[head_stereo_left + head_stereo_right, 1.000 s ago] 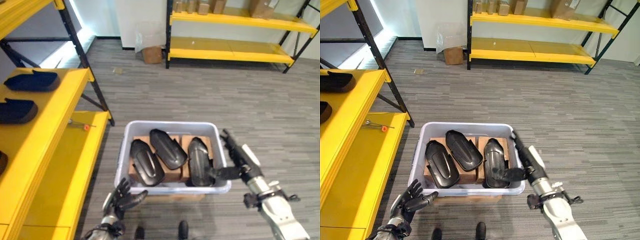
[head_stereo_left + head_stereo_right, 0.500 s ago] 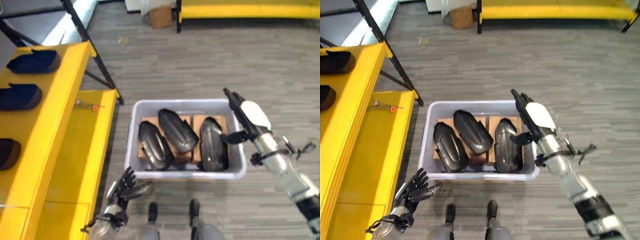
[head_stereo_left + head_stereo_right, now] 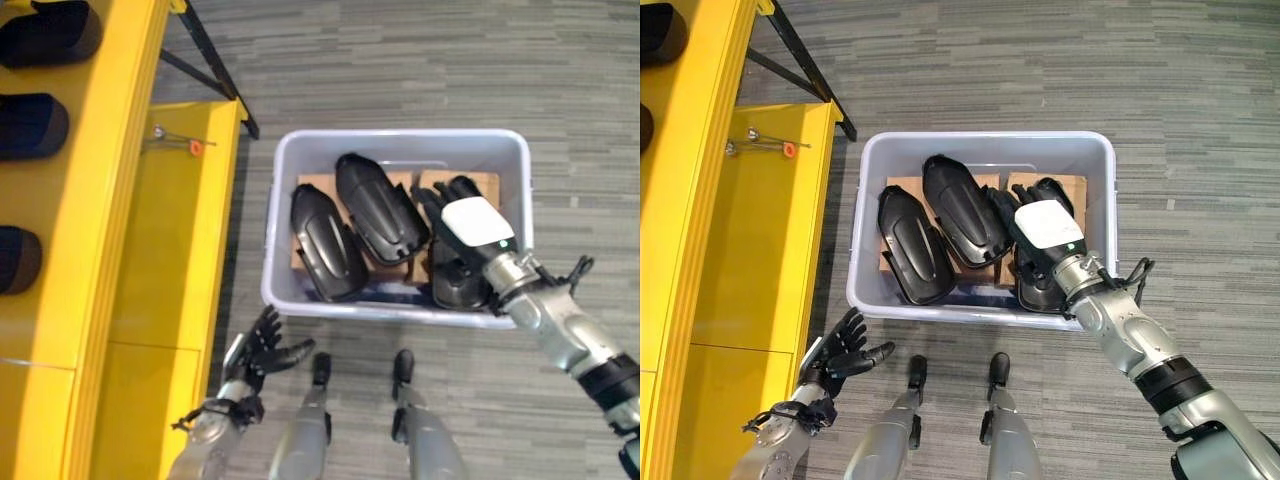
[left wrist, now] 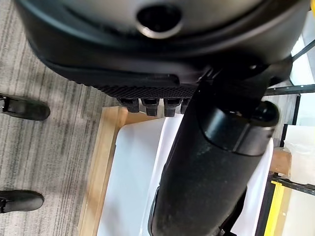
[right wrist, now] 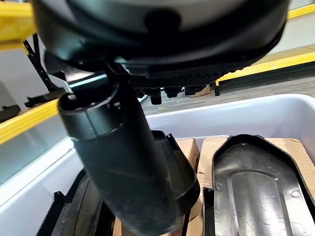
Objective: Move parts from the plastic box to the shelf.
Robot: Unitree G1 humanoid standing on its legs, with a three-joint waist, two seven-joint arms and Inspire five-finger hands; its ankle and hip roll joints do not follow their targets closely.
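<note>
A grey plastic box (image 3: 400, 140) stands on a brown base with three black shell-shaped parts lying on cardboard inside. The left part (image 3: 325, 243) and the middle part (image 3: 380, 208) lie uncovered. My right hand (image 3: 470, 225), with its white cover, is spread over the right part (image 3: 455, 285), fingers straight and pointing to the box's far wall; I cannot tell whether it touches. In the right wrist view the right part (image 5: 261, 191) shows past the thumb (image 5: 123, 162). My left hand (image 3: 262, 350) hangs open, fingers spread, outside the box's near left corner.
A yellow shelf (image 3: 110, 200) runs along the left, with dark parts (image 3: 30, 125) lying on its upper level. A small tool with an orange bit (image 3: 190, 147) lies on the lower level. Grey carpet surrounds the box.
The camera has tilted down. My right hand has come in from the box's right rim to over the right part. The left hand has stayed open near the box's front corner.
</note>
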